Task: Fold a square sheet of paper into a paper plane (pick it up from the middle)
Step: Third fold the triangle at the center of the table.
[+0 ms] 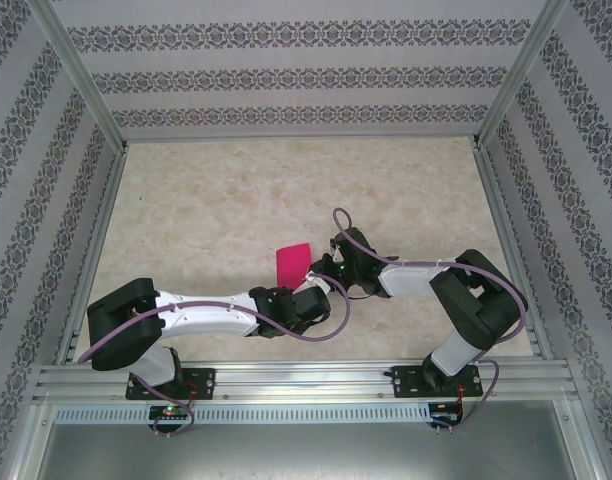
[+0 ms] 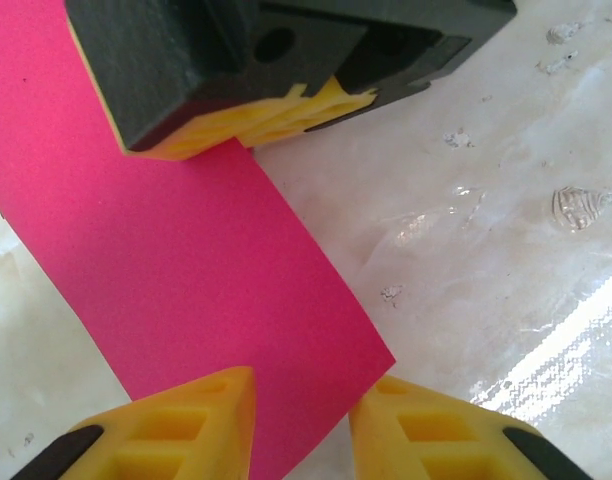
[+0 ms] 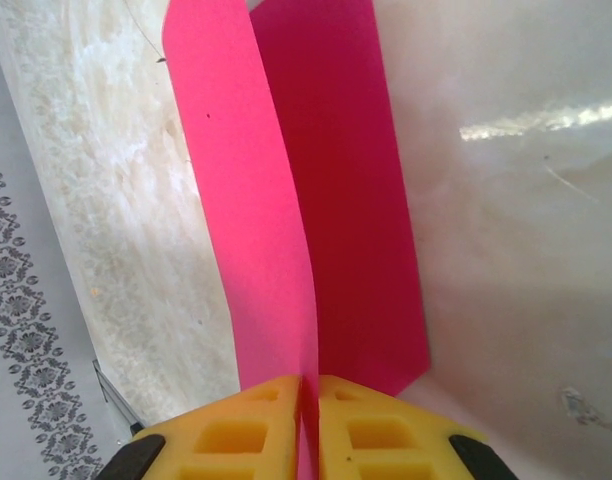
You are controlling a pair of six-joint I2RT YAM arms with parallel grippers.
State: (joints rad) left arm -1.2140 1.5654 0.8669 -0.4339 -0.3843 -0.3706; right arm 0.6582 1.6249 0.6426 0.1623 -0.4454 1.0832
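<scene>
**Fold in progress, crease not set**

Thin magenta-pink paper sheet point(image 3: 326, 200) rests mid-way across the pale marbled tabletop point(image 1: 206, 200), doubled over loosely. The right gripper point(image 3: 308, 415) is clenched on one edge, likely keeping both layers aligned. The left gripper point(image 2: 301, 440) has jaws apart astride the opposite end, gripping nothing; probably staged to press the fold.

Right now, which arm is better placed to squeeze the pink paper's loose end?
Probably the left. The left gripper is open at the free end of the square sheet of paper, while the right gripper is busy, shut on the other end, holding it.
</scene>
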